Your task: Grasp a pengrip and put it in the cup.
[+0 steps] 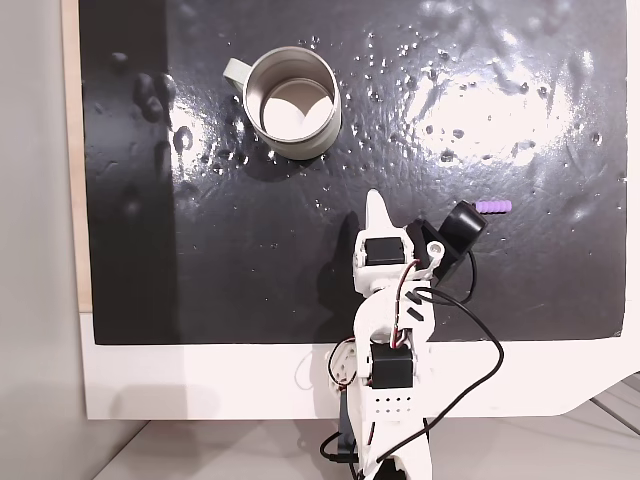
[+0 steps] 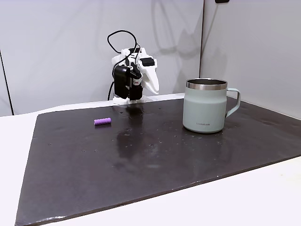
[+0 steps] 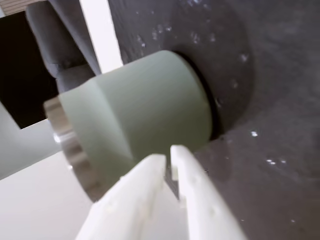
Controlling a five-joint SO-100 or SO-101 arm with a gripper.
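- The pengrip (image 1: 492,206), a tiny light-purple ribbed tube, lay on its side on the black mat (image 1: 250,270), at about 3 o'clock from the middle of the mat in a fixed view from above.
- In the other fixed view, from the side, the same pengrip (image 2: 102,121) rested at about 9 o'clock from the mat's centre, well apart from the cup and touching nothing else.
- The cup (image 1: 292,104), a mug with shiny steel inside and a small loop handle, stood upright toward 12 o'clock on the mat in the view from above, its handle turned to 10 o'clock.
- From the side, the cup (image 2: 206,104) showed a pale grey-green wall and a steel rim, with the handle at 3 o'clock.
- The white arm (image 1: 388,340) stood folded at the 6 o'clock edge of the mat in the view from above, with black cables looping around it.
- The gripper (image 1: 376,205) pointed toward 12 o'clock, in the direction of the cup, and it was between the cup and the pengrip but touching neither.
- In the wrist view the gripper (image 3: 167,159) showed its two white fingers (image 3: 195,190) pressed almost together, with only a thin slit between them and nothing pinched there.
- Just behind those fingertips in the wrist view was the green side of the cup (image 3: 145,110), which appeared lying sideways because of the camera's tilt.
- The mat's surface was glossy and had many small bumps or drops; I could not tell which.
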